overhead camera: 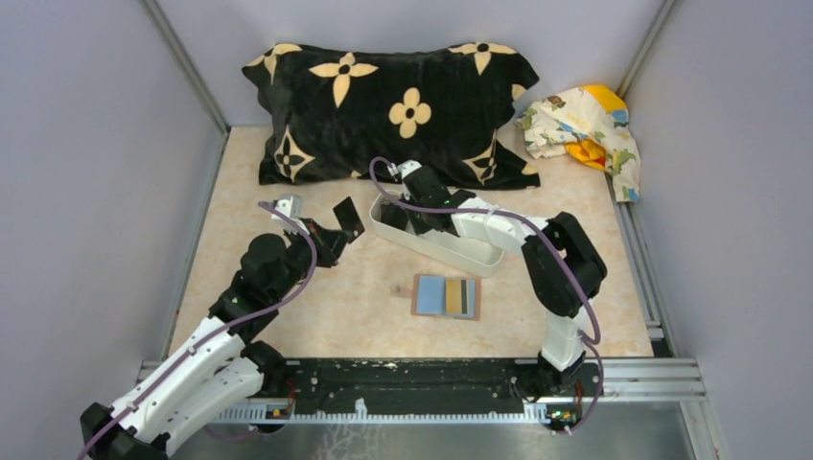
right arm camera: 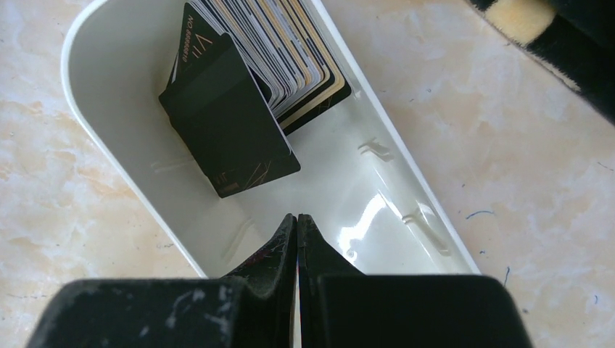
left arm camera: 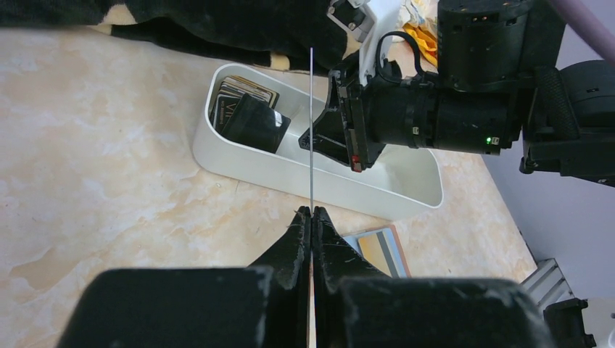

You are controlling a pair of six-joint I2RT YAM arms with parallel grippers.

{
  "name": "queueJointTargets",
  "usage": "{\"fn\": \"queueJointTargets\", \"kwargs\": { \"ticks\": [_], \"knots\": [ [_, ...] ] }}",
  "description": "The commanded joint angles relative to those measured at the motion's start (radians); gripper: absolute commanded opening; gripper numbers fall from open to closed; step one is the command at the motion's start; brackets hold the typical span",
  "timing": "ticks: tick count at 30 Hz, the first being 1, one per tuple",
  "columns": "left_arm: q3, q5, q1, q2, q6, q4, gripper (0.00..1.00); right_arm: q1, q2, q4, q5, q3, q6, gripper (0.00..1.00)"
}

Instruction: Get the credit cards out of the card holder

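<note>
Overhead, card holder (overhead camera: 429,295): it lies open on the bench (overhead camera: 316,316), just in front of the white tray (overhead camera: 470,251), blue inside facing up.
Overhead, what sits in it: a tan card (overhead camera: 452,295) and a dark card (overhead camera: 468,296) show side by side on its right half, so the job is under way.
Overhead, left pincer (overhead camera: 336,232): raised over the bench to the left of the tray, clenched on a held card (overhead camera: 348,217) that looks black.
Overhead, right pincer (overhead camera: 420,222): dipped into the tray, with its tips lost among the dark shapes there.
Left wrist, grip: the fingers press together on the held card, which is seen edge-on as a thin line rising from the tips.
Left wrist, blocked parts: the right arm covers the middle of the tray, and only a corner of the card holder peeks past a finger.
Right wrist, grip: the right pincer is clenched with its tips touching, nothing shows between them, and it points at the tray's bare floor.
Right wrist, tray: a stack of cards (right arm camera: 290,51) leans at the far end, with one loose card (right arm camera: 228,138) tilted against it.
Progress: I judge it early on, with two cards in the holder, one in the air, and many to go.
Hard to tell: how many cards are in the stack, and whether more hide behind the two in the slots.
</note>
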Motion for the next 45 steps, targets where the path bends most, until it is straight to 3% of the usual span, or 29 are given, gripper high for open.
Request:
{"fn": "queueJointTargets", "kwargs": {
  "ticks": [1, 22, 33, 36, 40, 45],
  "knots": [
    [-0.013, -0.009, 0.007, -0.008, 0.012, 0.012, 0.0, 0.016, 0.039, 0.043, -0.015, 0.044, 0.006, 0.0],
    [-0.011, -0.046, 0.008, -0.037, 0.035, -0.035, 0.0, 0.026, 0.173, 0.011, -0.035, 0.218, -0.019, 0.0],
    [-0.013, 0.006, 0.01, -0.027, 0.027, -0.001, 0.0, 0.026, 0.028, -0.012, 0.05, 0.114, -0.035, 0.0],
    [-0.018, 0.079, 0.009, -0.011, 0.039, 0.044, 0.0, 0.026, -0.054, -0.006, 0.054, 0.062, -0.037, 0.0],
    [-0.041, 0.307, 0.01, 0.0, 0.105, 0.166, 0.0, 0.024, -0.255, 0.043, 0.014, -0.042, -0.055, 0.0],
    [-0.127, 0.558, 0.009, -0.01, 0.162, 0.369, 0.0, -0.01, -0.543, 0.097, -0.199, -0.2, -0.089, 0.0]
  ]
}}
